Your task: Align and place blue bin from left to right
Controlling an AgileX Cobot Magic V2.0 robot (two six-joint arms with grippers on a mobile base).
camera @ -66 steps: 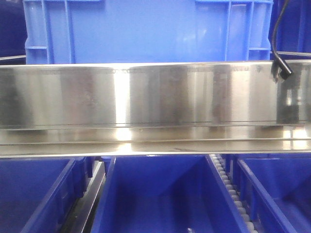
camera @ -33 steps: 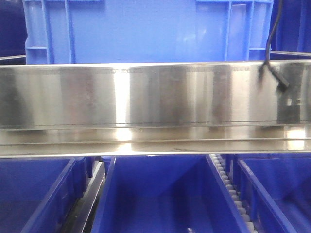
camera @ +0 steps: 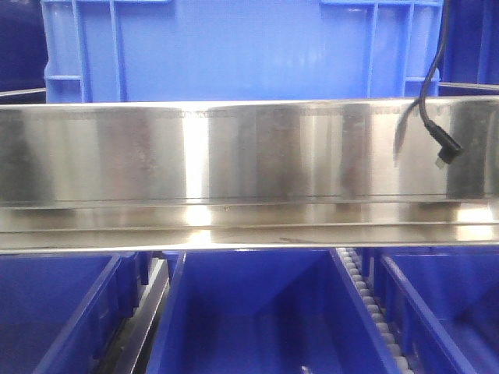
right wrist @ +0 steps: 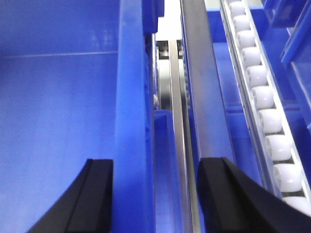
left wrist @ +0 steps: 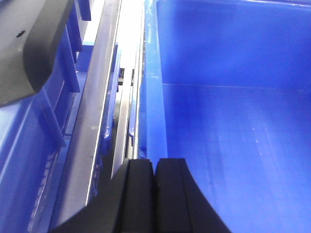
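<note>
Behind steel rail (camera: 249,156), blue bin (camera: 234,47) stands high in front view. Over its wall, right end effector (right wrist: 155,165) apart, one finger each side. By other wall, left end effector (left wrist: 155,167) pressed together, holding nothing. Step, my guess: sliding bin rightward. Next: pinch wall, push straight along roller track (right wrist: 262,97).

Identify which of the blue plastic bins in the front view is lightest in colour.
The large medium-blue ribbed plastic crate above the stainless-steel rail; the navy bins below it are darker.

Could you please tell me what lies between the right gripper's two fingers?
Right wrist view: the blue bin's side wall and a steel rail stand between the fingers of the right gripper.
</note>
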